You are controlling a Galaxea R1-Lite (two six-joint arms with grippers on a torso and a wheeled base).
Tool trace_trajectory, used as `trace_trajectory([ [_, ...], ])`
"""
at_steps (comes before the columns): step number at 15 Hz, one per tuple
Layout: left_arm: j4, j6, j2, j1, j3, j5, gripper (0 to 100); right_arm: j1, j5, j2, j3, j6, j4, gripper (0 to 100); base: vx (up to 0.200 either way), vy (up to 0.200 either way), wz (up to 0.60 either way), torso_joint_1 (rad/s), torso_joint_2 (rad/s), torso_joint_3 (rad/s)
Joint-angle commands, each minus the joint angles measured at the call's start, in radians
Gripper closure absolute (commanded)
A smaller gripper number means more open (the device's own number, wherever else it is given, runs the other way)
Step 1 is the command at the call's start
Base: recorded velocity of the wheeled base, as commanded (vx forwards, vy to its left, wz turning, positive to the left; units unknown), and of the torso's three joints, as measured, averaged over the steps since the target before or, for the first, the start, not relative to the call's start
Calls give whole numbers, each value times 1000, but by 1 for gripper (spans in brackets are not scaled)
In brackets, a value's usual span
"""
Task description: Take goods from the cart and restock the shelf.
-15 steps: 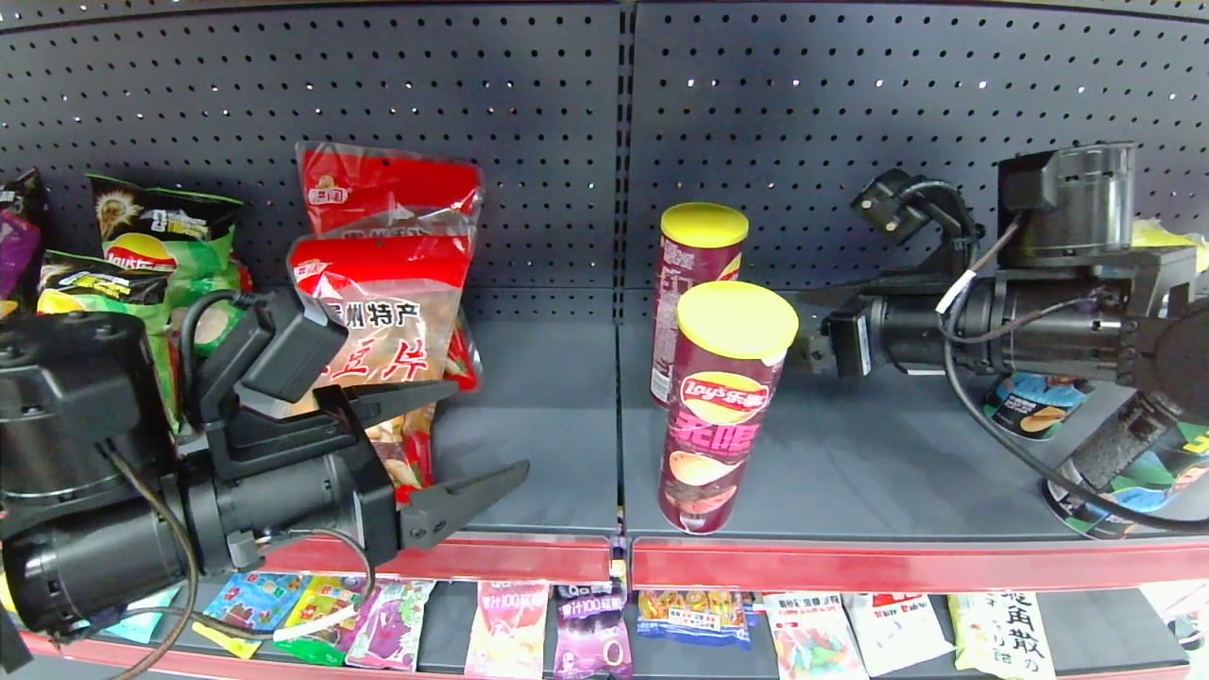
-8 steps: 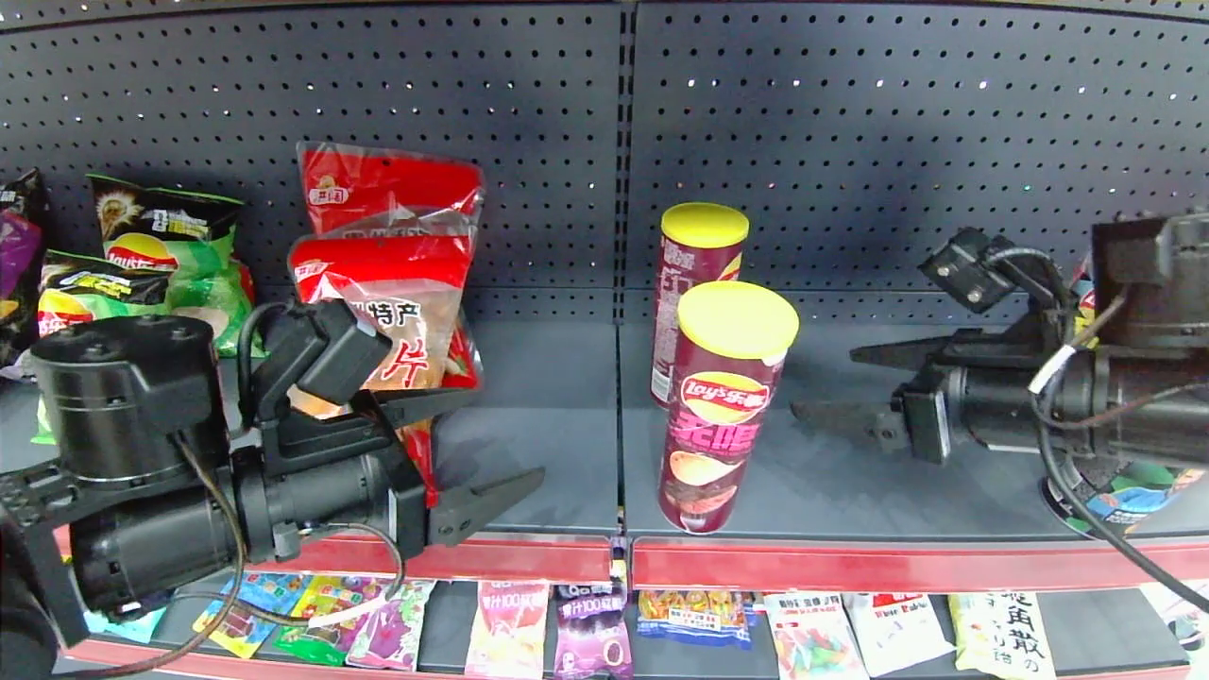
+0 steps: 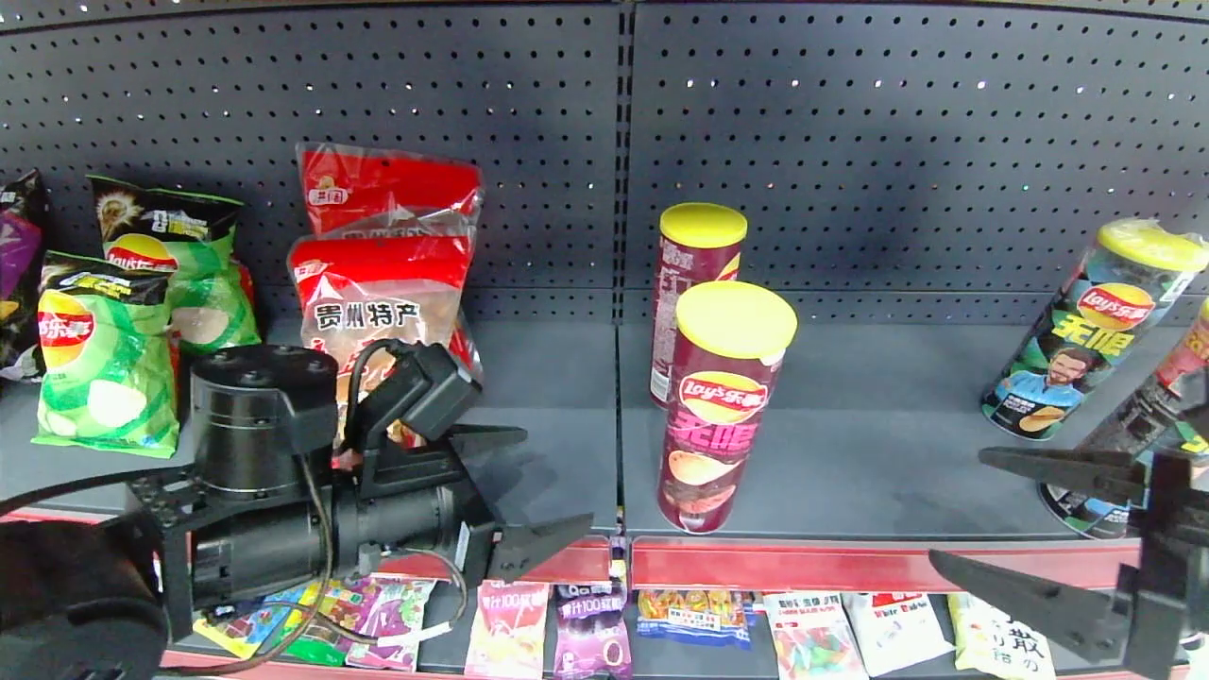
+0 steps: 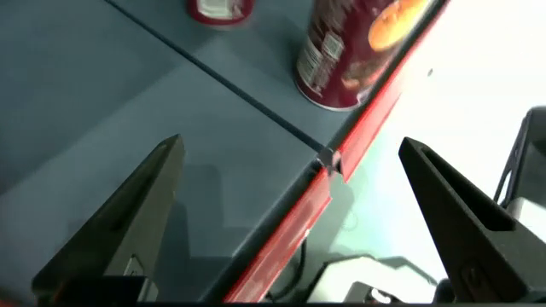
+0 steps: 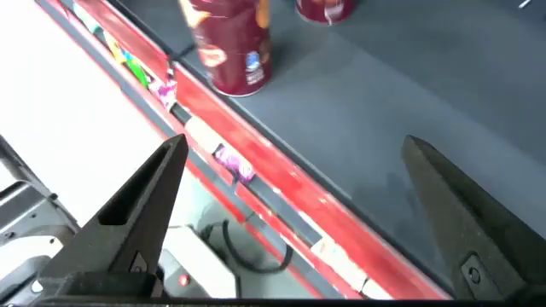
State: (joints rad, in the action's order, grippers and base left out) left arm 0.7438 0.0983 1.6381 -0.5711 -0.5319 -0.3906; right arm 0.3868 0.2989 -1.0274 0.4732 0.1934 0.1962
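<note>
Perforated grey back panel (image 3: 850, 142) spans the full width, with a vertical seam near centre. Far left: a purple bag (image 3: 14, 255), cut by the frame edge. Beside it, two green crisp bags (image 3: 104, 368), one in front and one behind against the panel. Next along, two red snack bags (image 3: 378, 302) — one behind the other, both upright. Far right: a green-and-black tube (image 3: 1086, 331) with yellow lid, tilted. Below all of these — a row of small coloured sachets (image 3: 586, 628), side by side.

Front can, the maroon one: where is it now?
In the head view the front can stands upright near the shelf front edge, just right of the middle seam, directly in front of the rear can.
</note>
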Motion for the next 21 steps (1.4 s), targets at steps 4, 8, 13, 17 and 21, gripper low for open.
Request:
trace_trajectory([
  [4,0,6,161,-23,-117,33,0,-45,-9,213,-34,-34,-4,0,0,0,0,0,0,0],
  [8,-1,6,144,-35,-115,52,0,-74,-9,112,-25,-51,0,0,0,0,0,0,0,0],
  [13,-9,4,37,-46,-23,213,0,-74,-11,38,-27,-54,0,0,0,0,0,0,0,0],
  [17,-9,0,-18,-47,1,286,0,-92,-9,-13,-24,-95,-1,0,0,0,0,0,0,0],
  [21,-4,-2,-76,-58,29,322,0,-65,-9,-180,31,-95,8,0,0,0,0,0,0,0],
])
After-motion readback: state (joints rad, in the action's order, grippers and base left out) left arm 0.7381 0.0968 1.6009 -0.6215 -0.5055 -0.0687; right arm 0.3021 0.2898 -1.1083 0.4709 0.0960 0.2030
